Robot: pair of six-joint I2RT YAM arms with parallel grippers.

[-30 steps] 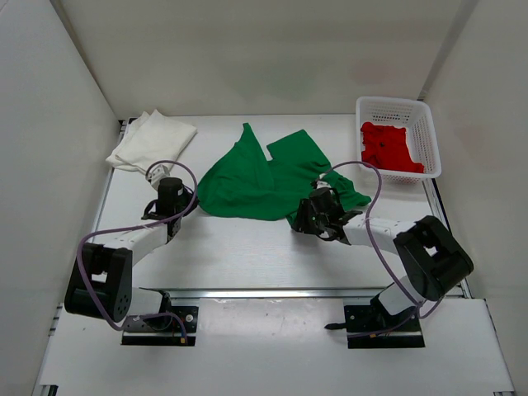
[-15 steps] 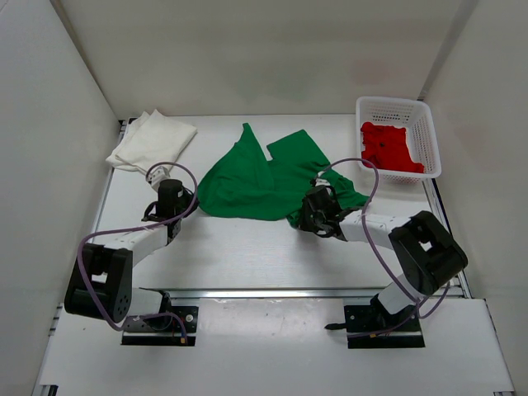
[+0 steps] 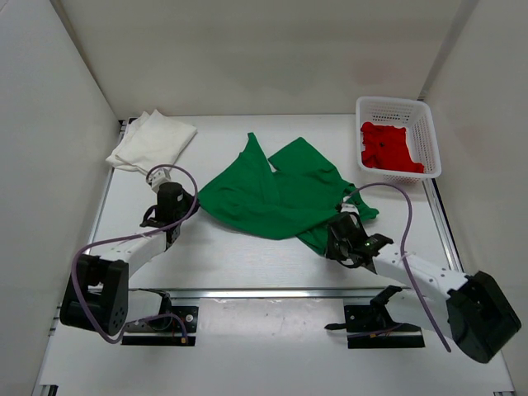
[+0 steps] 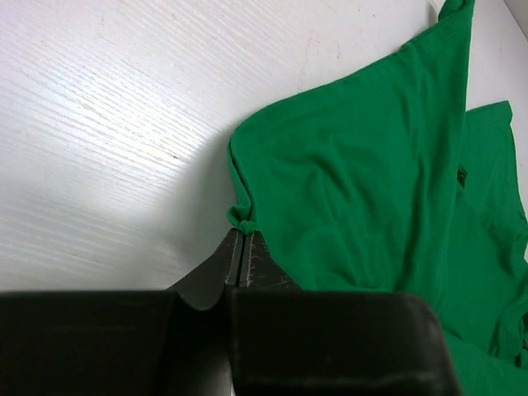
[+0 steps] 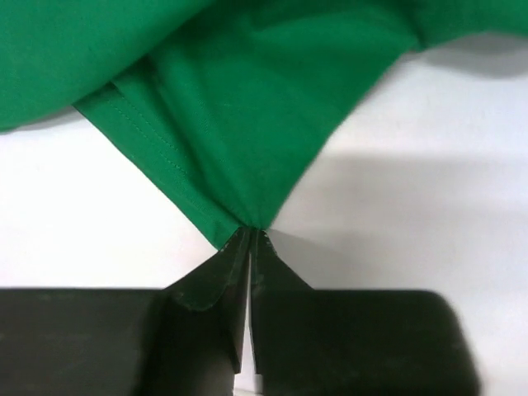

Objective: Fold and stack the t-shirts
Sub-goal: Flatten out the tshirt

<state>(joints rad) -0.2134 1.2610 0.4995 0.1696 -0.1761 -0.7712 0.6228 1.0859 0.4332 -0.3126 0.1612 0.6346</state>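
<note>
A bright green t-shirt [image 3: 276, 196] lies crumpled in the middle of the table. My left gripper [image 3: 191, 199] is shut on its left edge, a small bunch of green cloth [image 4: 242, 219] pinched at the tips. My right gripper [image 3: 328, 244] is shut on the shirt's near right corner [image 5: 247, 216], with the hem drawn to a point between the fingers. A folded white t-shirt [image 3: 151, 140] rests at the back left. In the basket at the back right lies a red t-shirt [image 3: 388, 147].
The white lattice basket [image 3: 425, 124] stands against the right wall at the back. White walls close in the table on the left, back and right. A metal rail [image 3: 272, 292] runs along the near edge in front of the arm bases.
My right gripper has shut on the green shirt's corner and pulled it toward the near right, stretching the cloth. The left gripper has kept its hold and barely moved.
</note>
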